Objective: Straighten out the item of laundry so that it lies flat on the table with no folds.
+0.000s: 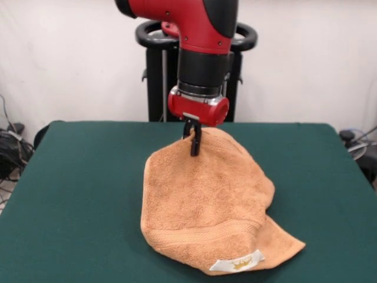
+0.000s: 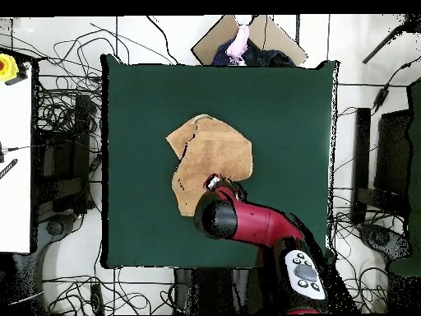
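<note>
The item of laundry (image 1: 203, 215) is an orange-tan terry towel lying rumpled in the middle of the green table (image 1: 76, 194). Its far edge is lifted into a peak, and a white label (image 1: 237, 263) shows at its near edge beside a woven band. My gripper (image 1: 195, 141) hangs from the red arm at the towel's far edge, its black fingers shut on the raised cloth. From overhead, the towel (image 2: 212, 156) looks folded over itself, with the arm covering its lower part.
The green table (image 2: 140, 107) is far wider than the towel on every side. Cables and equipment lie on the floor around it. An open cardboard box with cloth items shows at the top edge of the overhead view.
</note>
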